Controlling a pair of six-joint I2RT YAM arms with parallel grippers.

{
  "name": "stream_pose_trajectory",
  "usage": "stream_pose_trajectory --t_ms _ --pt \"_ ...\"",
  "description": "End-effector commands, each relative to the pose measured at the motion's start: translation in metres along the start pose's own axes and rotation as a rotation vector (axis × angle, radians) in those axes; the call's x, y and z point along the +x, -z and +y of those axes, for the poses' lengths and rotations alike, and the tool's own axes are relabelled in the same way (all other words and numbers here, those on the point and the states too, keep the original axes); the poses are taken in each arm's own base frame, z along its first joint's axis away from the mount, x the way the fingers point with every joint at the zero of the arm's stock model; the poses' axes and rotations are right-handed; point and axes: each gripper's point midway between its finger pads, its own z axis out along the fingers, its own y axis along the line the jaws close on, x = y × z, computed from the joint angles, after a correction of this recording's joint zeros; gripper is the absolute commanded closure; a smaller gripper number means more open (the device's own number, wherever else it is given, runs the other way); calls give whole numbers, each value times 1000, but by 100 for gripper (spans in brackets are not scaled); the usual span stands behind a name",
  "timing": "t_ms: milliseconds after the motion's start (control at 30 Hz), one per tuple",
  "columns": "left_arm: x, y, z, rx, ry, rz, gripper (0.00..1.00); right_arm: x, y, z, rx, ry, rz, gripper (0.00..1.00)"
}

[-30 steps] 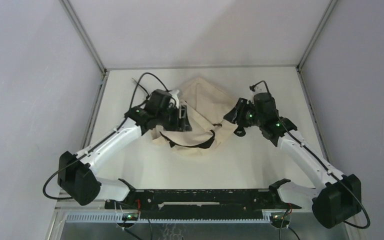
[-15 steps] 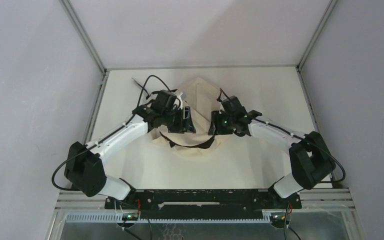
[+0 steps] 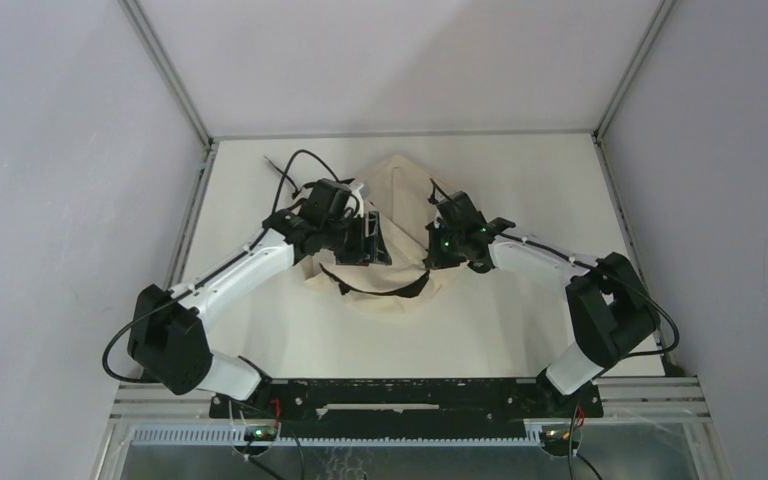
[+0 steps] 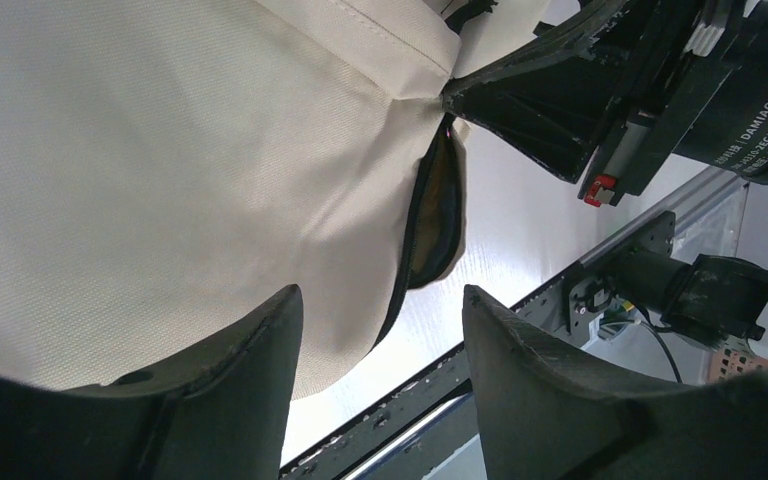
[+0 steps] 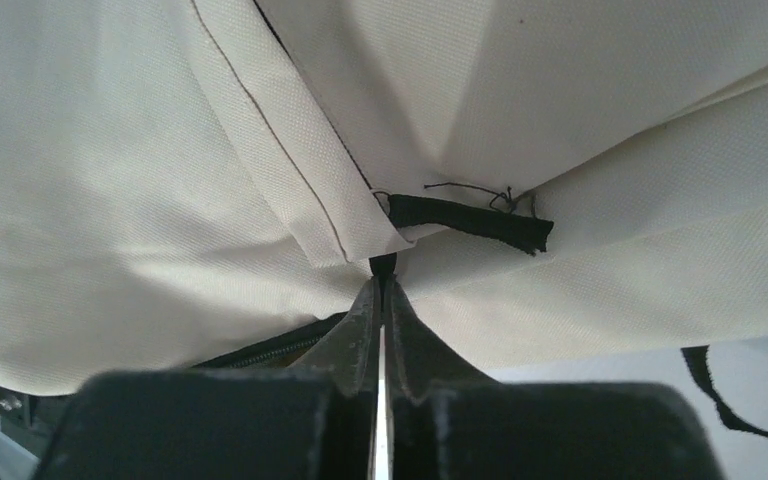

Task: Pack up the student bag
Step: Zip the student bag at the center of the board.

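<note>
The student bag [image 3: 400,195], a cream fabric backpack with black zipper trim, lies in the middle of the table. My left gripper [image 3: 372,242] is open and empty over the bag's left side. In the left wrist view [image 4: 380,292] its fingers straddle bare cream fabric [image 4: 160,170] beside the open zipper mouth [image 4: 430,220]. My right gripper [image 3: 430,250] is at the bag's right side. In the right wrist view [image 5: 381,282] it is shut on a small black tab [image 5: 383,264] at the zipper's end. The right gripper's body also shows in the left wrist view [image 4: 570,110].
A short black webbing loop [image 5: 470,222] sits on the bag just above the pinched tab. A black strap [image 5: 725,400] trails on the white table at the right. A black strap [image 3: 380,290] curves along the bag's near edge. The black rail [image 3: 390,392] runs along the near edge.
My right arm has come down and slightly left to the zipper's end at the bag's right side. My left gripper has shifted slightly right over the bag.
</note>
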Motion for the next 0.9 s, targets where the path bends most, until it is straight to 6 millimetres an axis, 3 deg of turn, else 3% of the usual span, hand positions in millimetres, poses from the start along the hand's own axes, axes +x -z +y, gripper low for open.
stream_pose_trajectory --t_ms 0,100,267,400,533,600,700,800,867 --pt "-7 7 -12 57 -4 -31 36 -22 14 14 -33 41 -66 100" --pt "-7 9 -10 51 -10 -37 36 -23 26 36 -115 59 -80 100" --pt "-9 14 1 20 12 -55 36 -22 40 99 -302 85 -118 100" --pt "-9 17 17 -6 43 -70 36 -21 34 152 -439 99 -98 100" --pt "-11 27 32 -27 77 -106 36 -14 31 189 -575 132 -63 100" --pt "-10 31 36 -35 66 -113 36 -19 30 185 -547 131 -80 100" --pt "-6 36 38 -66 7 -117 35 -30 33 150 -397 98 -125 100" --pt "-2 35 21 -19 -73 -104 34 -40 42 104 -300 -3 -176 88" --pt "2 29 4 12 -150 -84 33 -45 49 67 -249 -110 -215 74"
